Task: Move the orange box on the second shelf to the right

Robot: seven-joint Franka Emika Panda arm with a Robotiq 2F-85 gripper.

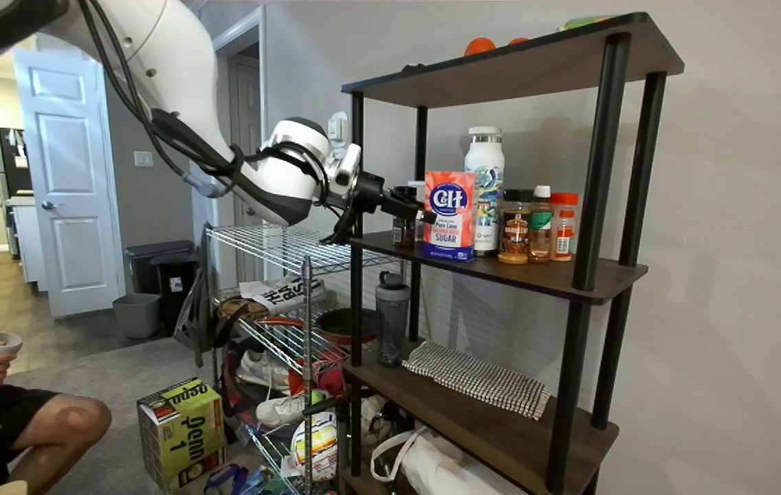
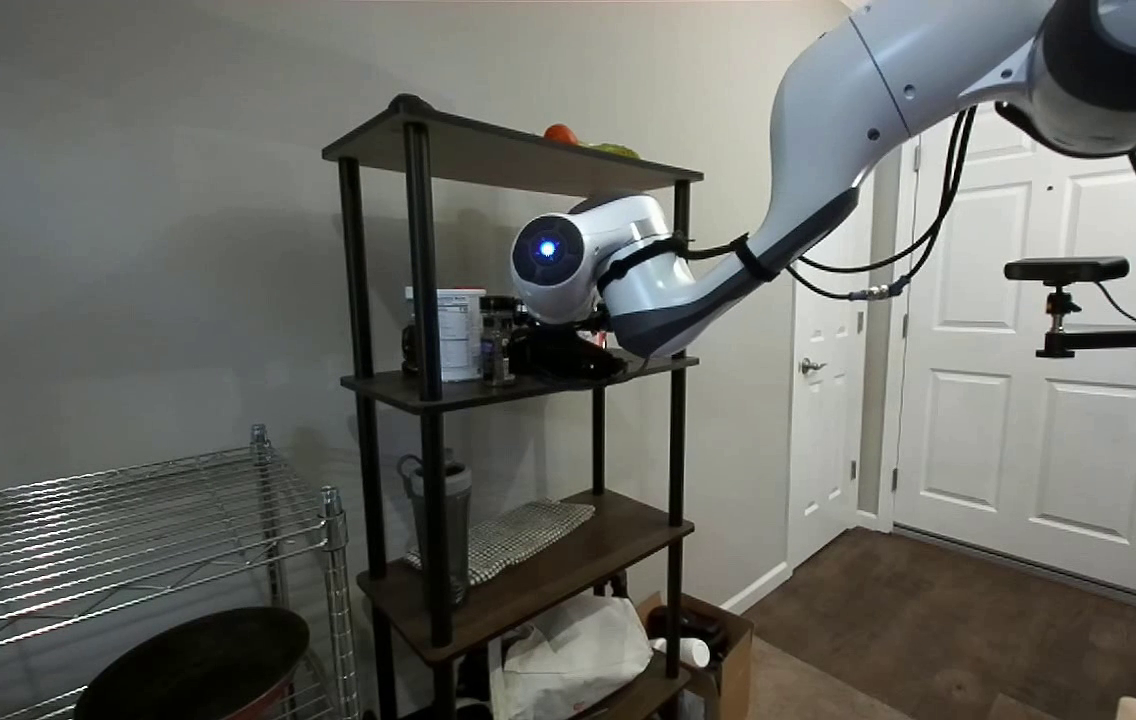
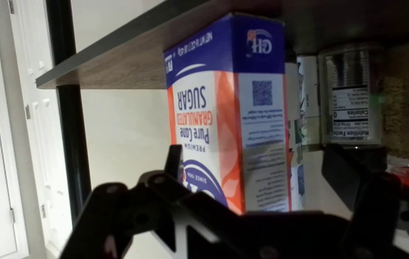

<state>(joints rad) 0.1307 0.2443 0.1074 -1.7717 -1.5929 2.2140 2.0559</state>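
Note:
The orange box [image 1: 456, 223], a sugar carton with a blue round logo, stands upright on the second shelf [image 1: 614, 276] near its front edge. In the wrist view, which is upside down, the box [image 3: 208, 104] hangs from the shelf board [image 3: 118, 70]. My gripper [image 3: 255, 158] is open around the box: one finger lies before its front, the other is past its back with a gap. In an exterior view the gripper [image 1: 418, 208] reaches in from the box's left side. In an exterior view the arm hides most or all of the box; the gripper [image 2: 568, 355] shows dark there.
A white patterned bottle [image 1: 489, 161] stands behind the box. A barbecue jar [image 1: 514, 237], a green-labelled bottle [image 1: 540, 227] and red-capped jars [image 1: 564, 234] stand right of it. Dark jars [image 1: 402, 223] stand left, close to the gripper. The top board [image 1: 521, 75] and black posts [image 1: 603, 158] frame the space.

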